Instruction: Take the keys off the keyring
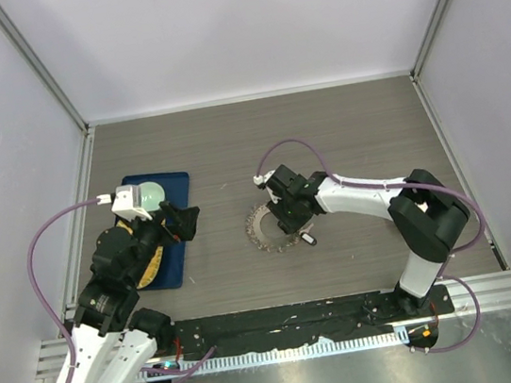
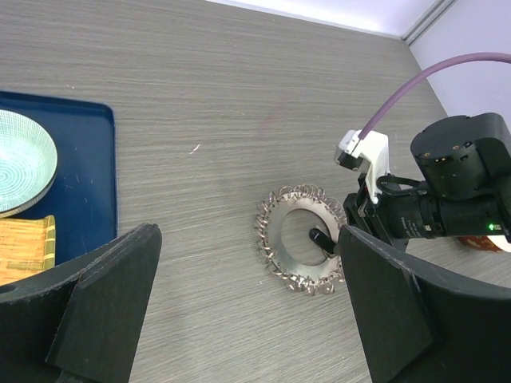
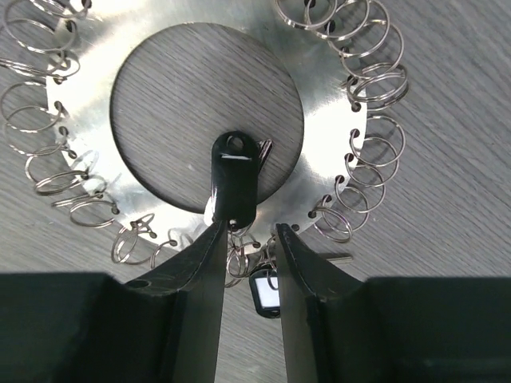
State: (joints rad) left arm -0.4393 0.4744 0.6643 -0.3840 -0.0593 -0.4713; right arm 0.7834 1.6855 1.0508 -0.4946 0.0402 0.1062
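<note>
Tray (image 1: 174,184) far left, left gripper (image 1: 182,223) at its edge, wide open. Mid-table: keyring (image 1: 261,229) flat. Over it right gripper (image 3: 249,231) narrow, tips flanking black key (image 3: 234,182); grip unclear. Risk: jaws snag wire loops (image 3: 371,72), whole keyring lifts.

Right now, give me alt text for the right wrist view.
The right gripper points its fingers, a narrow gap apart, at a black key head lying across the inner edge of the keyring, a flat silver disc fringed with small wire loops. A second black key shows in the gap between the fingers, all on a grey wood-grain table.
</note>
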